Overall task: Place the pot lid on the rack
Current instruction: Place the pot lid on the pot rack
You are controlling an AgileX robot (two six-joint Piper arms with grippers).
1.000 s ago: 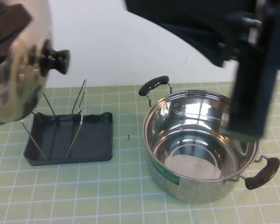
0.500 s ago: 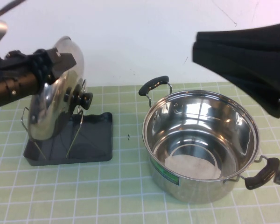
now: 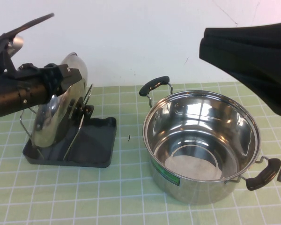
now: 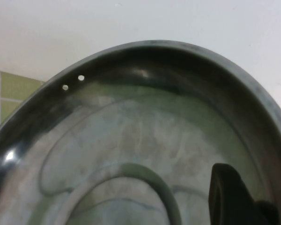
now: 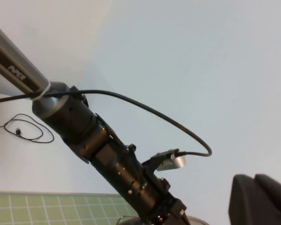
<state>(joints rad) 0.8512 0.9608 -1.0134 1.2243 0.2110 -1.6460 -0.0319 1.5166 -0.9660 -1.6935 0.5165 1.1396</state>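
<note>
The pot lid (image 3: 54, 119) stands on edge in the rack (image 3: 96, 140), leaning between the wire uprights, with its black knob (image 3: 87, 111) facing right. My left gripper (image 3: 65, 77) is shut on the lid's upper rim. In the left wrist view the lid's shiny inner side (image 4: 131, 140) fills the picture, with one black finger (image 4: 227, 197) against it. My right gripper (image 5: 262, 201) is raised high at the right, shut and empty, far from the lid.
The steel pot (image 3: 201, 140) with two black handles stands open at centre right on the green grid mat. My right arm (image 3: 253, 51) hangs above the pot's far right side. A white wall runs behind the table.
The lid has come down from the upper left into the rack's wires and tilted further. The rack has shifted slightly to the right. The right arm has pulled back to the right.
</note>
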